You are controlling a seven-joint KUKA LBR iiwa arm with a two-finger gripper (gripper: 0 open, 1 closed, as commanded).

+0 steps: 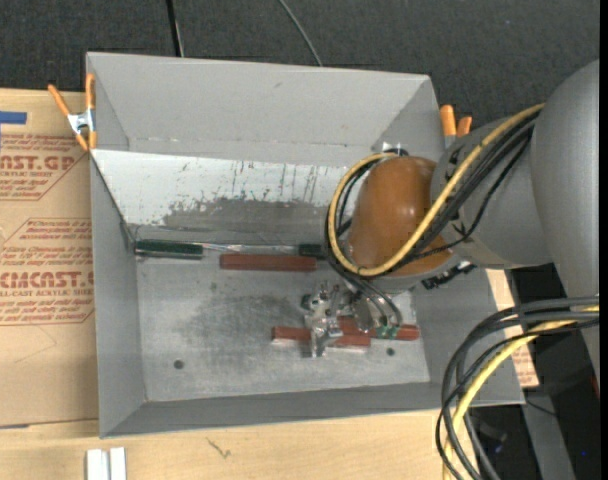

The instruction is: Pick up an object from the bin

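Low at the grey bin's right floor | gripper over red-brown flat stick | claw state: cannot tell | step: likely grasping | next: secure grip, lift clear

green bar: 1 | red-brown bars: 2 | grey bin: 1

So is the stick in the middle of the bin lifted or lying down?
Lying down: the reddish-brown flat stick rests level on the grey metal bin's floor, neither end raised.
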